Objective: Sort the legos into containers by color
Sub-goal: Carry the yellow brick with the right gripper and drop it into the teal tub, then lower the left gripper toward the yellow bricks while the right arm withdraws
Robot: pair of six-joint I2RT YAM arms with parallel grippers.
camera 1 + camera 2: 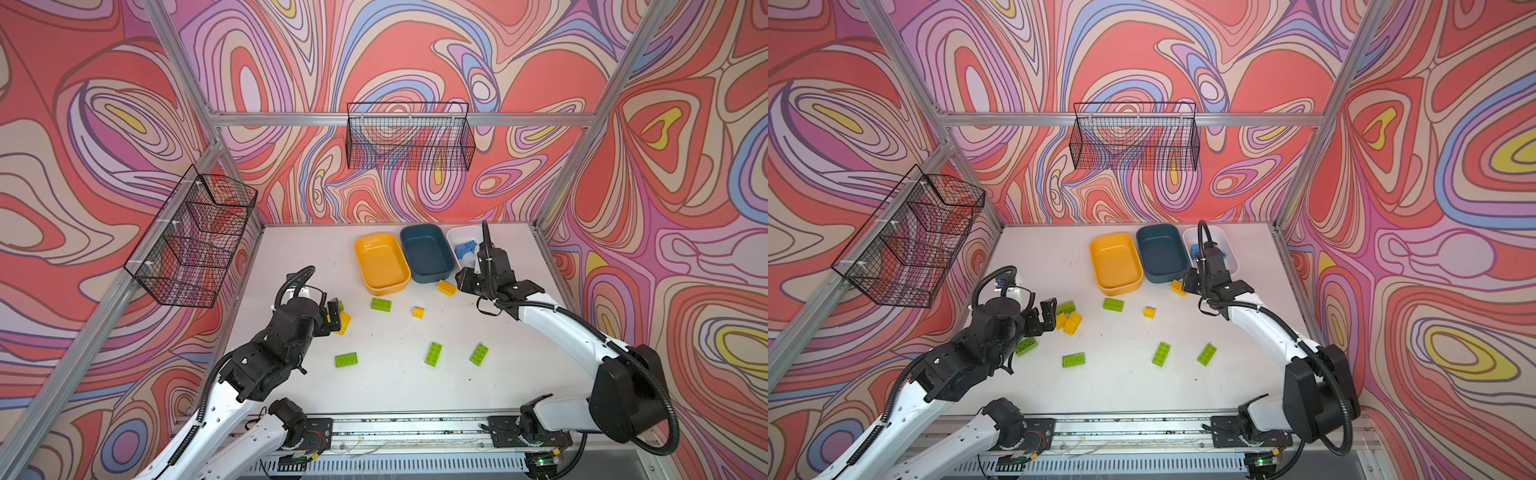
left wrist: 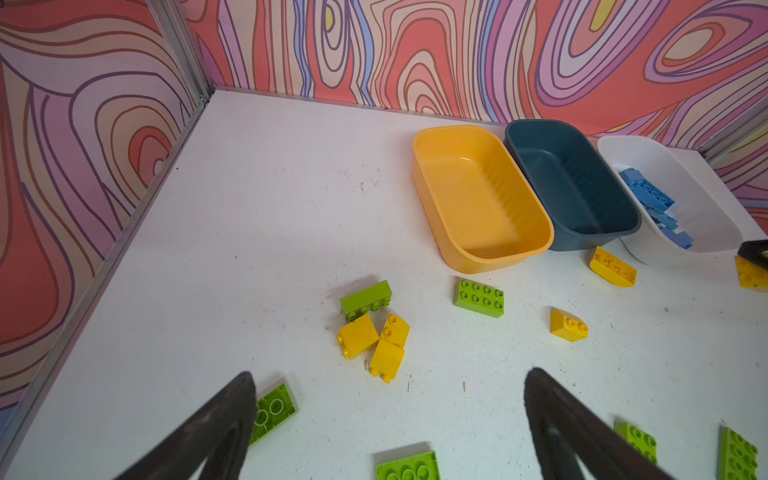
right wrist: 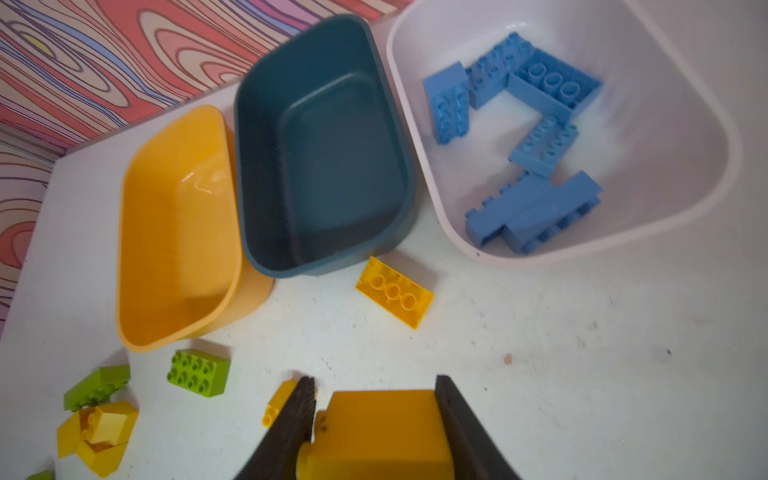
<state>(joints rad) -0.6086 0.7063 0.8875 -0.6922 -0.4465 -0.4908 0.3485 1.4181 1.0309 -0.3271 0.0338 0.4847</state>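
Note:
My right gripper (image 3: 376, 386) is shut on a yellow lego (image 3: 382, 428), held above the table just in front of the containers; in a top view this gripper (image 1: 465, 280) sits near the white container (image 1: 455, 232). The yellow container (image 1: 382, 259) and the dark blue container (image 1: 426, 253) hold nothing, while the white one holds several blue legos (image 3: 536, 208). My left gripper (image 2: 388, 374) hangs open near a cluster of yellow legos (image 2: 374, 345). Loose green legos (image 1: 381, 304) (image 1: 433, 354) and yellow legos (image 1: 446, 286) (image 1: 418, 311) lie scattered on the white table (image 1: 395, 386).
Two black wire baskets hang on the walls, one at the left (image 1: 195, 237) and one at the back (image 1: 409, 137). Aluminium frame posts (image 1: 573, 166) border the table. More green legos (image 1: 346, 360) (image 1: 478, 354) lie toward the front.

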